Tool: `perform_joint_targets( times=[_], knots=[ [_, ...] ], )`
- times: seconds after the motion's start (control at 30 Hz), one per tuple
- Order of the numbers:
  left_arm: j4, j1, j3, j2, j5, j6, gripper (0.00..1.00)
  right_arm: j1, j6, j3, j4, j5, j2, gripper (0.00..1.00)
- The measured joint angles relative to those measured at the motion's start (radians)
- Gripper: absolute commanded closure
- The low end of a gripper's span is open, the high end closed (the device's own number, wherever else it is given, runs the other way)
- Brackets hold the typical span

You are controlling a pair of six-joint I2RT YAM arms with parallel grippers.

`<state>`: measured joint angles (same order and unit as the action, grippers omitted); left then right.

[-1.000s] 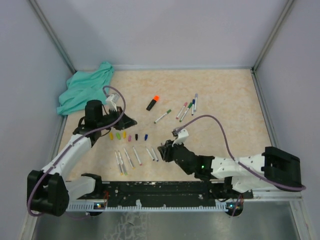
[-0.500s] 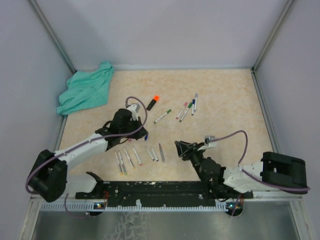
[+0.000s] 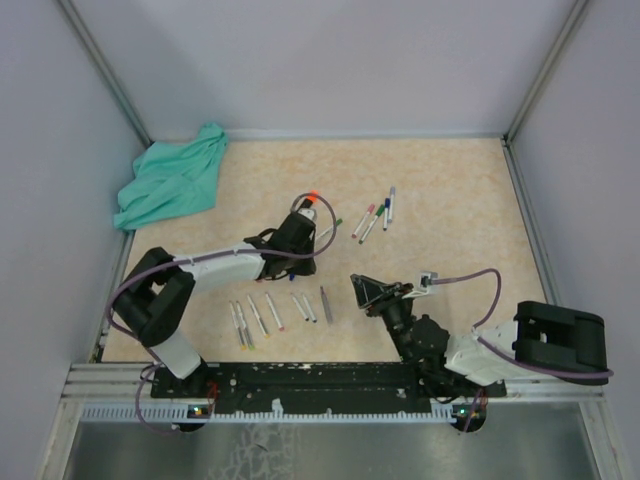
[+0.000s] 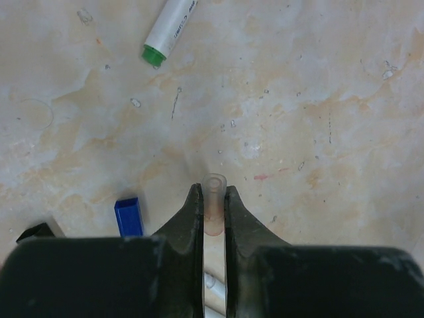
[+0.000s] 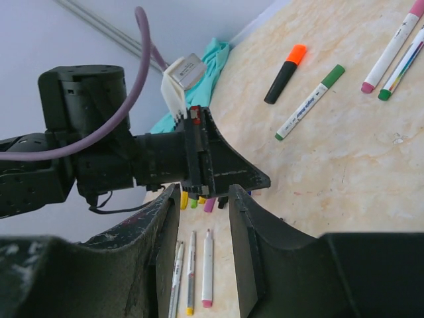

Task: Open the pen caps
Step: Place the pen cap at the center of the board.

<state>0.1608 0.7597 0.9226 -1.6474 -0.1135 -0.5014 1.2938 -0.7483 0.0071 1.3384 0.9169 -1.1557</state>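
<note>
Left end effector [image 4: 212, 190] swung centreward, pinching clear tube [image 4: 214, 181]; jaws nearly shut.

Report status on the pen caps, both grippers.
Left gripper shut on a small translucent cap. Right gripper open, empty. Green-capped pen and orange-capped highlighter unopened. Blue cap loose beside the left gripper, not blocking.
</note>
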Motion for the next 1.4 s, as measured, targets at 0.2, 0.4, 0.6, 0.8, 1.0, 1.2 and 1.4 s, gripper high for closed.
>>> perform_joint_targets(
  times=[0.2, 0.4, 0.6, 0.8, 1.0, 1.2, 1.4],
  knots=[
    [0.007, 0.010, 0.038, -0.065, -0.016, -0.015, 0.73, 0.000, -0.014, 0.000, 0.007, 0.002, 0.000, 0.64],
    [0.017, 0.011, 0.046, -0.077, -0.019, -0.023, 0.63, 0.000, -0.019, 0.000, 0.008, 0.004, 0.000, 0.64],
    [0.027, 0.011, 0.047, -0.077, -0.029, -0.022, 0.60, 0.000, -0.023, 0.000, 0.008, 0.005, 0.000, 0.64],
    [0.044, 0.011, 0.052, -0.055, -0.041, 0.010, 0.50, 0.000, -0.023, 0.000, 0.008, 0.005, 0.000, 0.64],
    [0.046, 0.011, 0.067, 0.021, -0.068, 0.108, 0.35, 0.000, -0.023, 0.000, 0.012, 0.004, 0.000, 0.64],
    [0.016, -0.007, 0.090, 0.056, -0.058, 0.253, 0.25, 0.000, -0.023, 0.000, 0.035, 0.002, -0.002, 0.64],
    [0.024, -0.097, 0.218, -0.008, 0.056, 0.358, 0.31, 0.000, -0.039, 0.000, 0.071, -0.002, -0.020, 0.64]
  ],
)
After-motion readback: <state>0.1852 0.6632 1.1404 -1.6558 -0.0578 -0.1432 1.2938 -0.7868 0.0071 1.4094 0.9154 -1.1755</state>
